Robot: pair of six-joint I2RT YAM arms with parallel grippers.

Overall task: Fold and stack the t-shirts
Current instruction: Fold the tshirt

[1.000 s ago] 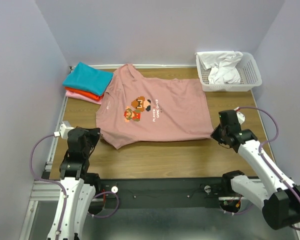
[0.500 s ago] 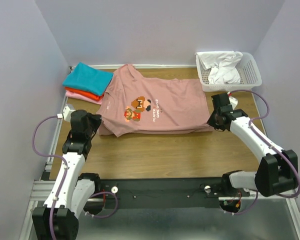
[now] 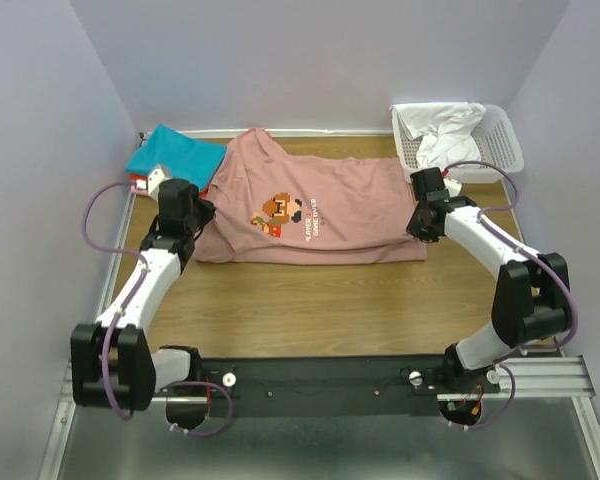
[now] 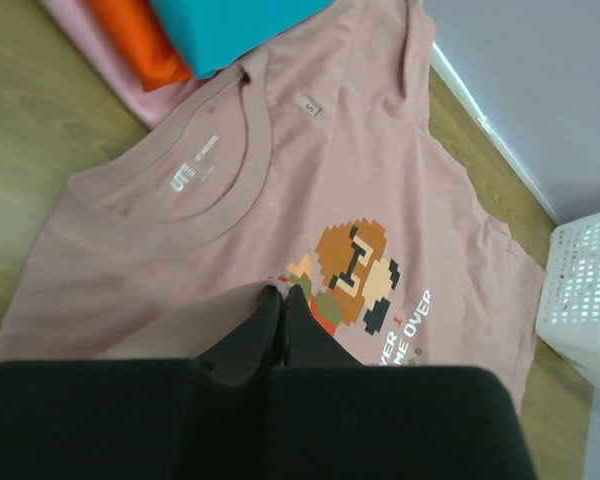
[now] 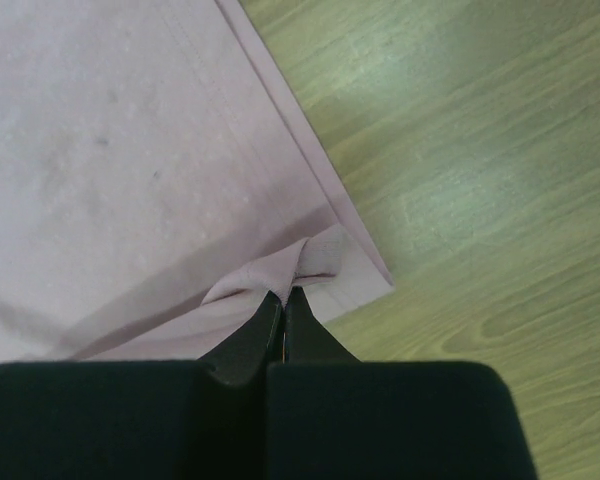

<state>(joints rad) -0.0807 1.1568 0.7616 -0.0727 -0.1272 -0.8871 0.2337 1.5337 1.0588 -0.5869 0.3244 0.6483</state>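
The large dusty-pink t-shirt (image 3: 320, 205) lies spread on the table with its near edge folded up over itself. Its pixel figure and white text show in the left wrist view (image 4: 355, 270). My left gripper (image 3: 195, 215) is shut on the shirt's near-left fold (image 4: 230, 310). My right gripper (image 3: 417, 222) is shut on a pinched bit of the shirt's near-right corner (image 5: 310, 262). A stack of folded t-shirts sits at the back left, teal (image 3: 175, 158) on top, orange-red (image 4: 135, 45) and pink (image 4: 75, 25) under it.
A white mesh basket (image 3: 500, 150) with white cloth (image 3: 445, 135) stands at the back right, close behind my right arm. Its corner shows in the left wrist view (image 4: 585, 300). Bare wooden table (image 3: 310, 295) lies in front of the shirt.
Both grippers have carried the shirt's near edge away from the arm bases, folding it over the shirt. The shirt now looks shorter front to back.
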